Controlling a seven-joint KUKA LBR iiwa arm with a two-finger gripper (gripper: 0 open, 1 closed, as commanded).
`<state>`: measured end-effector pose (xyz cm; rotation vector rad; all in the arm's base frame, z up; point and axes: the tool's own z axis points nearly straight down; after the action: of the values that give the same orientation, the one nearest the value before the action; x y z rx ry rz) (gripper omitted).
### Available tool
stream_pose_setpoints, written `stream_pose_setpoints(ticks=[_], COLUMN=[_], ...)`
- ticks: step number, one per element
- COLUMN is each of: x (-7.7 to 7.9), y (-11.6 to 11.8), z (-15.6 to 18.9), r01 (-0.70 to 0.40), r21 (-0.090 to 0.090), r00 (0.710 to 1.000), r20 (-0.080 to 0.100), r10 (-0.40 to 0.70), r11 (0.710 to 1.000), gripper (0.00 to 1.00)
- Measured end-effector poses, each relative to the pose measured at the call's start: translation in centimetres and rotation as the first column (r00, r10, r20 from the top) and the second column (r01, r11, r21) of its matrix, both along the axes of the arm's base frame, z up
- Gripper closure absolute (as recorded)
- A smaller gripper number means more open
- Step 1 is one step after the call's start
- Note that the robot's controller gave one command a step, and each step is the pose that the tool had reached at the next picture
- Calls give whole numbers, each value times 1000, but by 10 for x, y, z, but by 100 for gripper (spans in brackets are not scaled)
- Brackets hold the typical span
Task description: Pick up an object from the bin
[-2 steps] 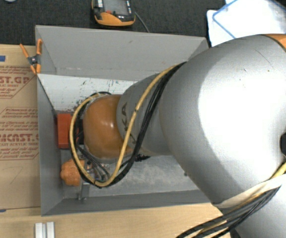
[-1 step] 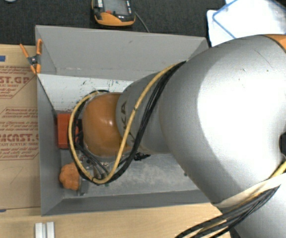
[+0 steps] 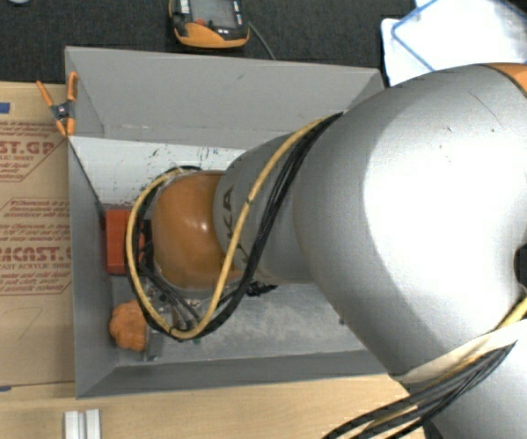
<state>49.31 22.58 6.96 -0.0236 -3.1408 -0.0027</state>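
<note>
My gripper shows as a dark mechanism low in the bin's left part, just under the wrist's dome. A rounded orange-brown lump lies in the near left corner, right beside the gripper on its left. Against the left wall, a little further back, a red-orange rectangular block is partly covered by the wrist.
The arm with its cables and orange-brown dome reaches in from the right and covers most of the bin floor. A strip of speckled grey floor shows along the back wall and another along the front wall.
</note>
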Motion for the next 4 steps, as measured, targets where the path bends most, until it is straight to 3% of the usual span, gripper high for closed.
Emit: stream_pose_setpoints(ticks=[4], x=[-1], y=[1], z=[61], r01=[-1], r21=[1], r00=[1000], r20=[-2], r10=[2], r11=[1000], gripper=[100])
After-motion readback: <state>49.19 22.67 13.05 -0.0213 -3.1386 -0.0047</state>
